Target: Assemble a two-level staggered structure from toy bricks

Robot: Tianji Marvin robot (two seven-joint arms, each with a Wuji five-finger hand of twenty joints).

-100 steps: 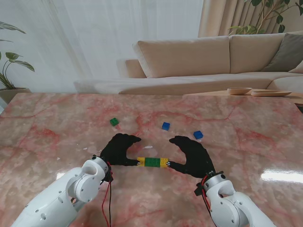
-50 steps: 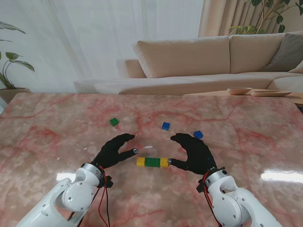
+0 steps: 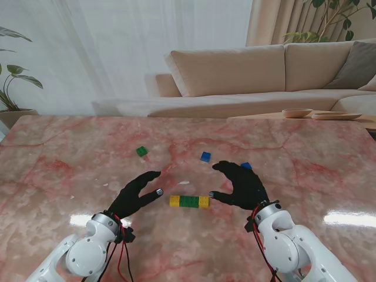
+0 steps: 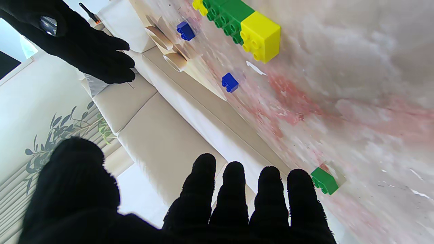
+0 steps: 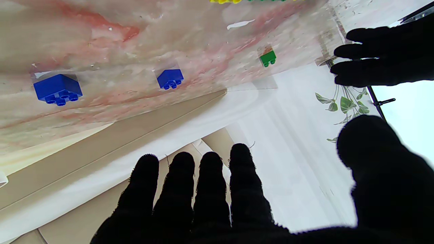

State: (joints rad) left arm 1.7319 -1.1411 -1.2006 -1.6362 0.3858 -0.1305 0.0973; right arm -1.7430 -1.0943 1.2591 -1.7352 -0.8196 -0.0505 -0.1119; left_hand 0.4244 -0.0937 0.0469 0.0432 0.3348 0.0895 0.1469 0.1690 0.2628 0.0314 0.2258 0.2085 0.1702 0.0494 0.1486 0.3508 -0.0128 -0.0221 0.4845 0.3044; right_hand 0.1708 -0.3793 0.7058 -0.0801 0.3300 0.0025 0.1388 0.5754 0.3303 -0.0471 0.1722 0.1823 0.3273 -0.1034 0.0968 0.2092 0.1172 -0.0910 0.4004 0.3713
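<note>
A yellow-green-yellow brick row (image 3: 189,201) lay flat on the pink marble table (image 3: 59,158), one level high, with nothing stacked on it. The left hand (image 3: 136,194), in a black glove, hovered just to the left of that row, apart from it, fingers spread and holding nothing; its thumb tip (image 3: 159,191) pointed toward the row's left yellow end. The right hand (image 3: 242,184) sat at the row's right end, fingers extended and apart, also holding nothing; whether its thumb touched the yellow end brick could not be told from the stand view.

Three loose bricks lay farther from the robot than the row. A small green brick (image 3: 141,151) rested well beyond it to the left. One blue brick (image 3: 205,156) lay beyond the row, slightly to its right. A second blue brick (image 3: 246,165) showed just past the right hand's fingers, partly hidden by them. A small white scrap (image 3: 184,183) lay on the marble just beyond the row.
</note>
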